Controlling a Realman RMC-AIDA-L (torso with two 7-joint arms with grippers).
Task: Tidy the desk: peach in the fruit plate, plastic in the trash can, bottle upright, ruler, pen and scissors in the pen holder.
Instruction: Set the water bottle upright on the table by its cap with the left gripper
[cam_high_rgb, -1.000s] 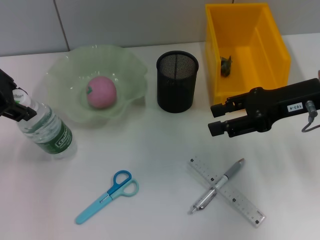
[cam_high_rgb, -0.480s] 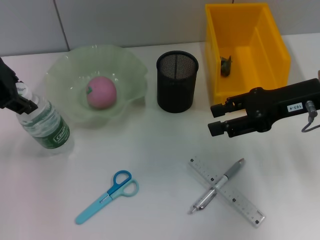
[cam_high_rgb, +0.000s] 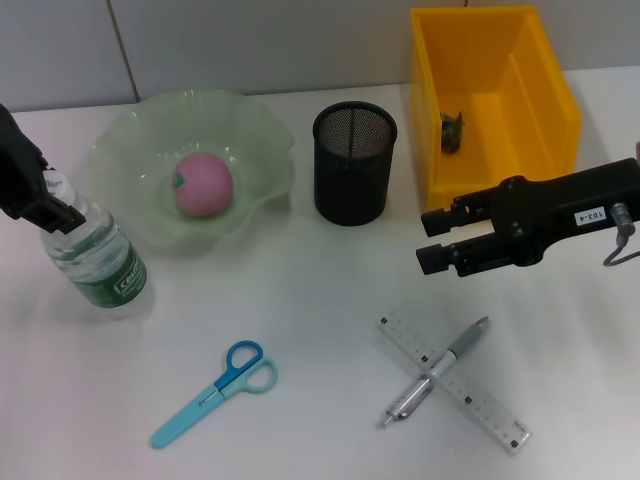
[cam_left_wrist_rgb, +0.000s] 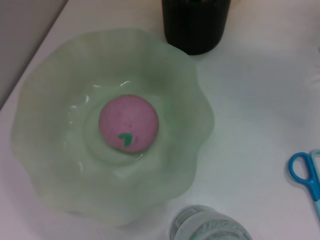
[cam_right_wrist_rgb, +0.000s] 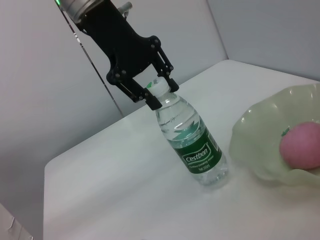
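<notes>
Bottle (cam_high_rgb: 98, 262) tipped nearer upright, left claw (cam_right_wrist_rgb: 159, 91) pinching cap near desk (cam_high_rgb: 320, 300) edge; right claw (cam_high_rgb: 432, 240) spread

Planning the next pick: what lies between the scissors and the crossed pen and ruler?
Nothing: in the head view only bare desk separates the scissors from the pen and ruler.

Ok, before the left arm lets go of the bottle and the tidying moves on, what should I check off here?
1. Bottle standing on its base on the desk: not ok, it leans.
2. Left gripper closed on the bottle cap: ok.
3. Peach in the fruit plate: ok.
4. Plastic in the trash can: ok, a small dark piece lies inside.
5. Pen holder upright and free to receive: ok.
6. Scissors, ruler and pen in the holder: not ok, all lie on the desk; right gripper hovers beside the can.
</notes>
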